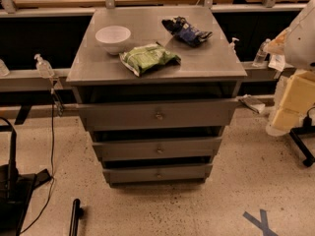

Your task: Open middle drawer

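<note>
The grey cabinet [81,73] stands in the middle of the camera view with three drawers. The middle drawer [123,150] is the second one down, a flat grey front with a small round knob [159,150] at its centre. Its front sits between the top drawer [113,116] and the bottom drawer [128,174], with a dark gap above it. A white part of my arm [301,38] shows at the right edge, level with the cabinet top. The gripper itself is partly in view.
On the cabinet top lie a white bowl [113,36], a green chip bag [148,58] and a dark blue bag [187,32]. A yellow finger of my gripper and a chair base [302,144] stand right. Black equipment [12,191] and a cable [51,146] are on the floor at left.
</note>
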Available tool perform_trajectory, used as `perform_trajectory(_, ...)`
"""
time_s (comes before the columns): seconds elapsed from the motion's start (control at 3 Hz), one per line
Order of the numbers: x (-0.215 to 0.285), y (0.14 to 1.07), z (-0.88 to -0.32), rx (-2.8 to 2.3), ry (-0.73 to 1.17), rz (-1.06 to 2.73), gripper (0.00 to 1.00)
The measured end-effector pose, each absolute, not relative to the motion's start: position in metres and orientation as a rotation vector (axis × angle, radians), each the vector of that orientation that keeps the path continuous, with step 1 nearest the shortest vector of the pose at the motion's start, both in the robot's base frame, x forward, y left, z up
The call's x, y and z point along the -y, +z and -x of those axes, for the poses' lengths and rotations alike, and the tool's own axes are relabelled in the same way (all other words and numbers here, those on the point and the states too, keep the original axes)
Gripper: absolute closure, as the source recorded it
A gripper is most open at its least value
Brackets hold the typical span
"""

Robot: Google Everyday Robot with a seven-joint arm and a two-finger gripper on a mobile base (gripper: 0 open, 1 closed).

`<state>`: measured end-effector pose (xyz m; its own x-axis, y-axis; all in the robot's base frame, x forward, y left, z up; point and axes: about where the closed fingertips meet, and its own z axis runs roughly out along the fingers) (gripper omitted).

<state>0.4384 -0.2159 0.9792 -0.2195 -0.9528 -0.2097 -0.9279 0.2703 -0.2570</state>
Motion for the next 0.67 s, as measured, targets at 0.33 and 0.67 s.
perform_trajectory(0.33,0.2158,0.9792,-0.4384,-2.223,-0.109,1.719,0.0)
perform_trajectory(0.67,0.2123,0.9716,-0.4482,-2.197,-0.084,1.742,0.0)
